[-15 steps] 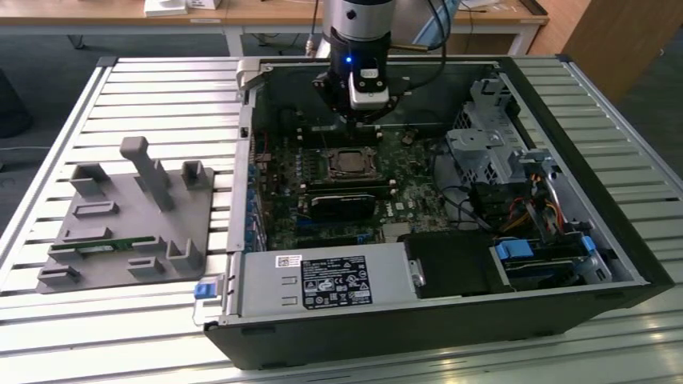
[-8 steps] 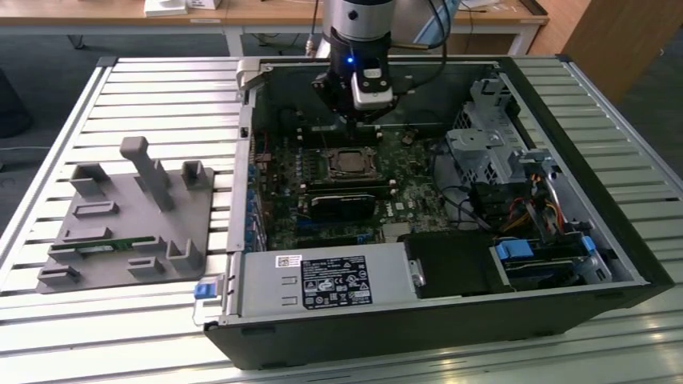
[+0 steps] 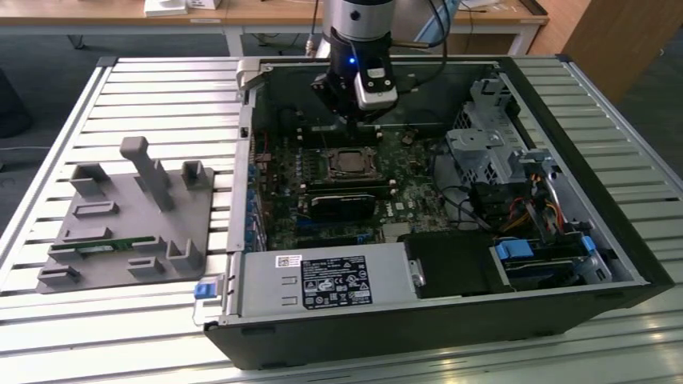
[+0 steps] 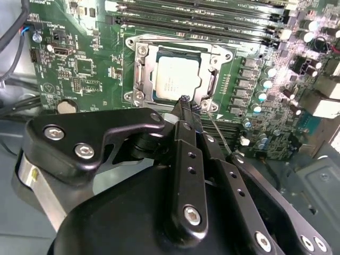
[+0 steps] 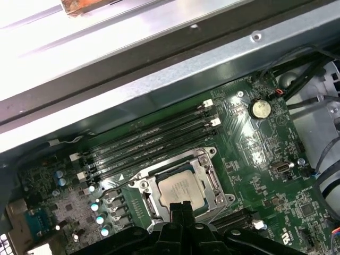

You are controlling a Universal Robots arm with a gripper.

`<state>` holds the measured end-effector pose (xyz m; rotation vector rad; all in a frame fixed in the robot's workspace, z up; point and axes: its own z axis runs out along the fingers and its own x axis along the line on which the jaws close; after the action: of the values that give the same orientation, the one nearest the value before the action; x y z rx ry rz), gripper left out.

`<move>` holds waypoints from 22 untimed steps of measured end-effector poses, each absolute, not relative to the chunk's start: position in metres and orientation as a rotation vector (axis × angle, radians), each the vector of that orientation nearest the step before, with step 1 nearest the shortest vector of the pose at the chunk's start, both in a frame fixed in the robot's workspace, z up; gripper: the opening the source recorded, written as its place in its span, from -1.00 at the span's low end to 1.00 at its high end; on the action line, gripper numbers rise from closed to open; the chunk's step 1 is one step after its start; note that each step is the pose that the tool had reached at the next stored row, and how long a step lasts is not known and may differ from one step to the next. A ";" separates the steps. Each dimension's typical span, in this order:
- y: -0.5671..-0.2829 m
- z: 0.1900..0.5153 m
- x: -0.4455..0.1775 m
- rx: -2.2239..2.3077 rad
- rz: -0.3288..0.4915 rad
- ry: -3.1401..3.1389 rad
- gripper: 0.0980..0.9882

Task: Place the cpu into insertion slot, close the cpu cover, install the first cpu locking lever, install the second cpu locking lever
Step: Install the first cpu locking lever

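Observation:
The cpu [image 4: 178, 78] lies flat in the insertion slot [image 4: 171, 51] on the green motherboard, its silver-grey top facing up. The cpu cover [image 4: 139, 74] is down around it as a silver frame. The chip also shows in the exterior view [image 3: 347, 162] and the first wrist view [image 5: 180, 187], with the cover [image 5: 211, 179] framing it. My gripper [image 4: 184, 102] hangs just above the socket's edge, fingers shut together with nothing seen between them. It stands over the case's far side [image 3: 357, 128]. A thin metal lever [image 4: 221, 137] runs beside the socket, and a lever [image 5: 133, 178] shows by the cover.
The open black computer case [image 3: 449, 320] lies on a slatted metal table. Long memory slots [image 5: 154, 135] run beside the socket. A power supply [image 3: 320, 284] and drive cage [image 3: 481, 144] crowd the case. A grey fixture [image 3: 117, 224] stands at the exterior view's left.

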<state>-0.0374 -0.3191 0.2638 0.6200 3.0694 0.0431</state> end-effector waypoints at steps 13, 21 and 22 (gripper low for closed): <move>-0.319 0.264 -0.037 0.481 0.044 3.096 -0.98; -0.319 0.264 -0.037 0.385 0.044 3.110 -0.98; -0.319 0.264 -0.037 0.365 0.044 3.112 -0.98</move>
<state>-0.0374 -0.3191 0.2638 0.3655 3.1123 0.0443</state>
